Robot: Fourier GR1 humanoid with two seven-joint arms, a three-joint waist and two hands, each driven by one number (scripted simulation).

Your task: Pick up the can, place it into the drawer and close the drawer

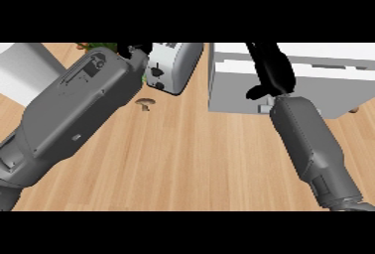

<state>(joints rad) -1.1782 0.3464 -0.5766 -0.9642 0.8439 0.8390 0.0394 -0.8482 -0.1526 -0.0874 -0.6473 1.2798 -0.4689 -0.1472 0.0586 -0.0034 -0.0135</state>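
The white drawer unit (330, 79) stands at the back right of the wooden counter. My right hand (270, 67) lies over its left part, fingers stretched out toward the far edge and thumb (256, 92) hanging near the unit's front edge. No can shows anywhere; whether one lies inside under the hand cannot be told. My left forearm runs from the lower left up to the top middle. Only a small black part of my left hand (136, 48) shows there, beside the toaster.
A silver toaster (174, 67) stands at the back middle, close to my left wrist. A small brown mushroom (145, 102) lies in front of it. A white appliance (22, 69) fills the back left corner. Bare wooden counter (198, 163) lies between my forearms.
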